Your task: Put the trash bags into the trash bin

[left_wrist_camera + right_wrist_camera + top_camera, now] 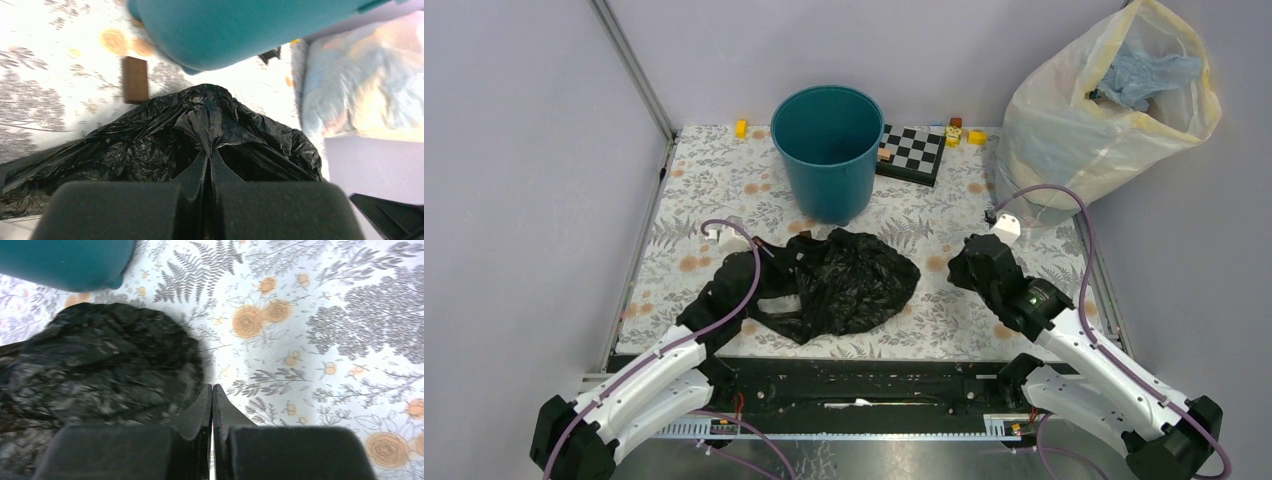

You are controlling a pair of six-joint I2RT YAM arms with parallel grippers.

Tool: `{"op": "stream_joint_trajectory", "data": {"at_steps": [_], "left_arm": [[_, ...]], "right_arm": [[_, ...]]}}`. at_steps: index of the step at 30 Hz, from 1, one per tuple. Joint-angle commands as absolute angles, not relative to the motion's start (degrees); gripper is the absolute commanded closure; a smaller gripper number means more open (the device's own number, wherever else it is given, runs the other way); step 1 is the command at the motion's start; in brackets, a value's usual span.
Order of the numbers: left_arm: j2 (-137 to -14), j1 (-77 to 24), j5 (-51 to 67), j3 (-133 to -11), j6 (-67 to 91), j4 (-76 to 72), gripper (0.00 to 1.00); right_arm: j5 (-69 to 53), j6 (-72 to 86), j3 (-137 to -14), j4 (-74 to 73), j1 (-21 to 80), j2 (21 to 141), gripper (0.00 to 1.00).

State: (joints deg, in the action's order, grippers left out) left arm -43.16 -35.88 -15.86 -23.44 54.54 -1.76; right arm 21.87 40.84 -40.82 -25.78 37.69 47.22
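We see the left gripper (209,152) pinching the trash bags (849,280), with the trash bin (828,150) just beyond them.

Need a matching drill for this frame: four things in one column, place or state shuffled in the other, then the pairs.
Things:
1. trash bag
2. trash bin
3. checkerboard
4. right gripper

Place or state:
A. shut, holding nothing
B. upright, at the far middle of the table
C. crumpled, lying on the table nearer the arms than the bin
D. just right of the bin, at the far edge

Pairs: 1-C, 2-B, 3-D, 4-A
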Motion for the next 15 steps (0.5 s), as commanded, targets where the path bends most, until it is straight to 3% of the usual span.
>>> {"op": "stream_joint_trajectory", "data": {"at_steps": [1, 2, 6, 12, 15], "left_arm": [[-41.72, -35.34, -23.66, -26.50, 49.58, 5.60, 1.00], [-41.62, -35.26, -22.98, -26.52, 48.01, 5.17, 1.00], [-40.47, -35.24, -13.03, -24.13, 43.97, -4.23, 1.00], [-40.57, -35.24, -10.55, -24.08, 41.44, -4.49, 1.00], [-40.28, -35.24, -11.27, -24.01, 41.01, -3.35, 1.00]], "right_arm": [[28.29, 42.47, -39.44, -28.23, 37.38, 45.84, 1.00], [28.22, 42.10, -39.22, -27.58, 37.38, 45.58, 1.00], [16.17, 35.46, -39.26, -20.25, 37.36, 46.02, 0.58], [-0.72, 27.22, -45.18, -15.66, 37.41, 55.17, 0.30], [-6.29, 19.16, -47.45, -13.24, 37.36, 60.82, 0.25]]}}
